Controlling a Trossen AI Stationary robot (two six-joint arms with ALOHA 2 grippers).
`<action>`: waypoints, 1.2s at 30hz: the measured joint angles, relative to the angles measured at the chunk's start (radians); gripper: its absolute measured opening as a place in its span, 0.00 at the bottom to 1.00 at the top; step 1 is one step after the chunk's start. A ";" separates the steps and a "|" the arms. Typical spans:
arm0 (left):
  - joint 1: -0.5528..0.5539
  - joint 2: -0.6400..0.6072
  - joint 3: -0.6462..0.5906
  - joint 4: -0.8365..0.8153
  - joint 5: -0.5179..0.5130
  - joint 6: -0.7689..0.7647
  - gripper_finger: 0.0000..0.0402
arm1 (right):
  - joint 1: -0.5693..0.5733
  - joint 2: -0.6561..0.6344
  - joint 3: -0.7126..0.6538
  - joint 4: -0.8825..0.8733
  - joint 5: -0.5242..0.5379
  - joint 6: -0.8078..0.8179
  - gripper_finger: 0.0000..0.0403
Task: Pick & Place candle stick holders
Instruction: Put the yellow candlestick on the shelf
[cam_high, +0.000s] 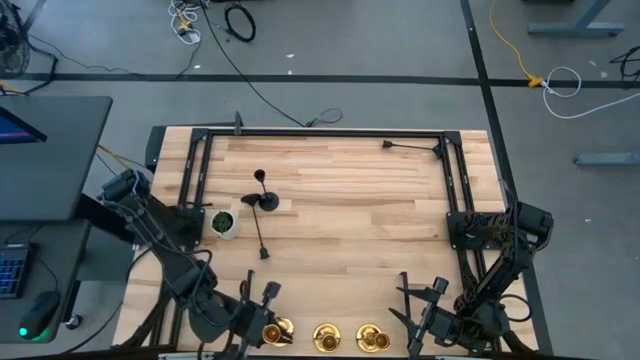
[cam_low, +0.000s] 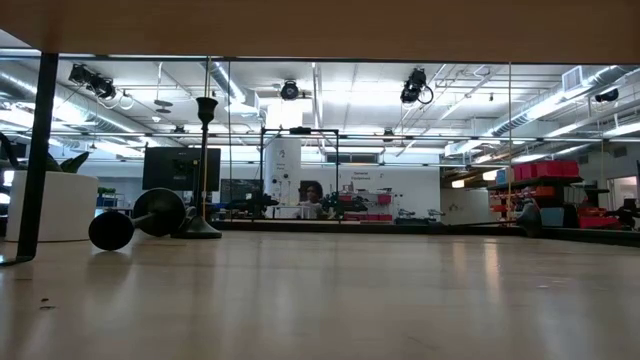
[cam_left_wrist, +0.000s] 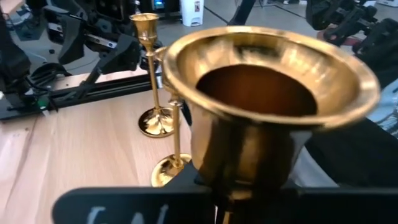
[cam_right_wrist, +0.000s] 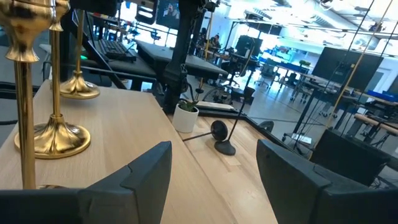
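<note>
Brass holders stand in a row on the table's (cam_high: 350, 200) near edge, right of the pot (cam_high: 224, 223): left holder (cam_high: 277, 331), middle (cam_high: 327, 337), right (cam_high: 372, 338). Only the left wrist view shows the left gripper (cam_high: 262, 312) clamped on the left holder's stem. Black holders (cam_high: 262, 198) lie just right of the pot. Right gripper (cam_high: 422, 300), held level well above the table, has its fingers apart

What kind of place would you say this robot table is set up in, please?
Probably a robotics lab or workshop: cables trail over the grey floor, a monitor sits on a desk behind, and ceiling-mounted lights hang over an open hall.
</note>
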 joint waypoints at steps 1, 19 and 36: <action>0.000 0.000 0.000 0.000 -0.007 0.000 0.05 | 0.000 0.000 0.000 0.000 0.000 0.000 0.58; 0.015 0.045 0.000 0.004 -0.002 -0.013 0.10 | 0.000 0.000 0.000 0.000 0.000 0.003 0.58; 0.022 0.045 0.000 0.004 -0.004 -0.005 0.05 | 0.000 0.000 0.000 0.000 0.000 0.003 0.58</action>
